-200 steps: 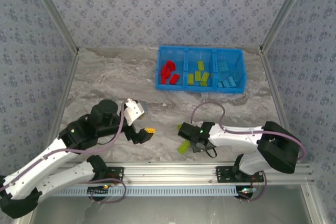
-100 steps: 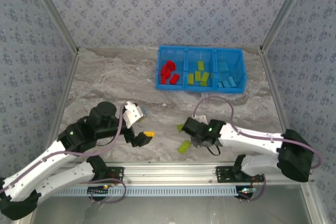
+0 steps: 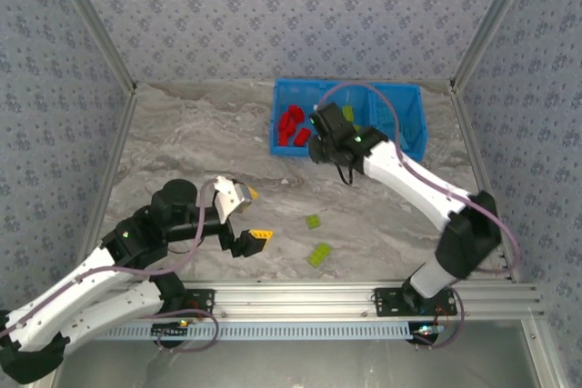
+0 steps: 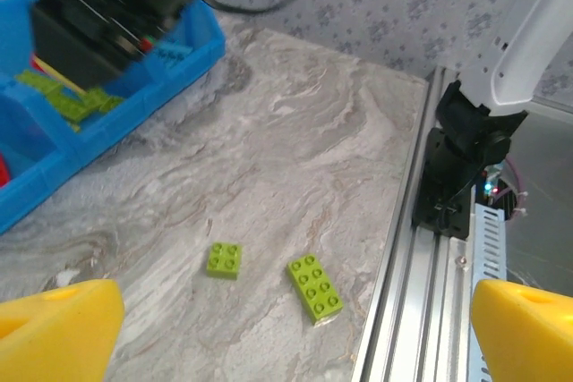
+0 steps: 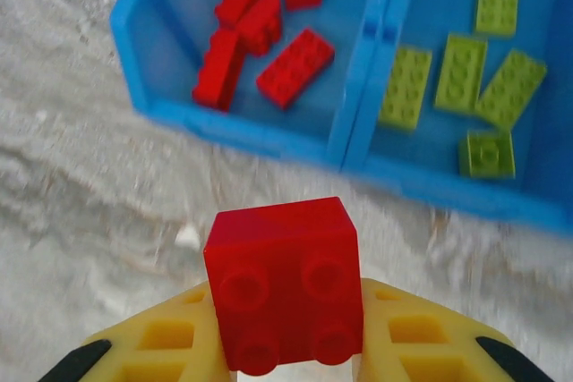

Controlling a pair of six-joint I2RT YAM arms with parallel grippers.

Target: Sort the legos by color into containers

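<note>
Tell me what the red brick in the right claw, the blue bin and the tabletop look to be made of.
The red brick: moulded plastic, smooth with a soft sheen; crisp round studs, even colour.
The blue bin: likely plastic too; thin walls, uniform slightly glossy blue.
The tabletop: grey-veined marble pattern, matte; stone or printed laminate, the look leaves it open.

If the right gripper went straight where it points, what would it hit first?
Likely the blue bin's near wall, by the compartment of red bricks; the red brick in the right gripper would touch first. Height above the wall is unclear.
</note>
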